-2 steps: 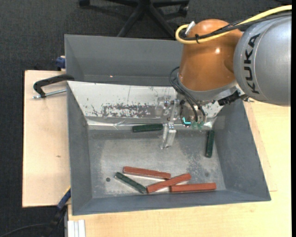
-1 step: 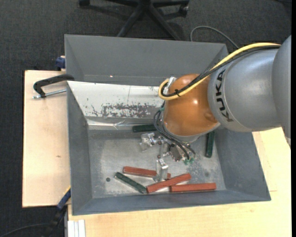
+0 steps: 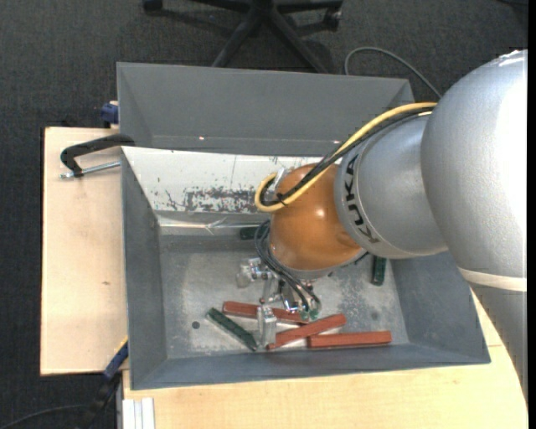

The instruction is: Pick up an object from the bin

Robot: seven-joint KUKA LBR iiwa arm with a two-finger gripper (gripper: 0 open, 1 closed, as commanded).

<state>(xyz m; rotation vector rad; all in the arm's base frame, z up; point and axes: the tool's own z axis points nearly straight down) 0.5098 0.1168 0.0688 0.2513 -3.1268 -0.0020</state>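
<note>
Near front wall (image 3: 335, 362), end effector (image 3: 269, 323)

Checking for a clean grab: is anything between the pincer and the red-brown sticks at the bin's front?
Nothing visible. The pincer is down right among the red-brown sticks; a dark green stick lies close beside it.

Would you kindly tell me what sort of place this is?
Probably a robotics lab: a KUKA arm reaches into a grey metal bin, with an office chair base on carpet behind.
</note>
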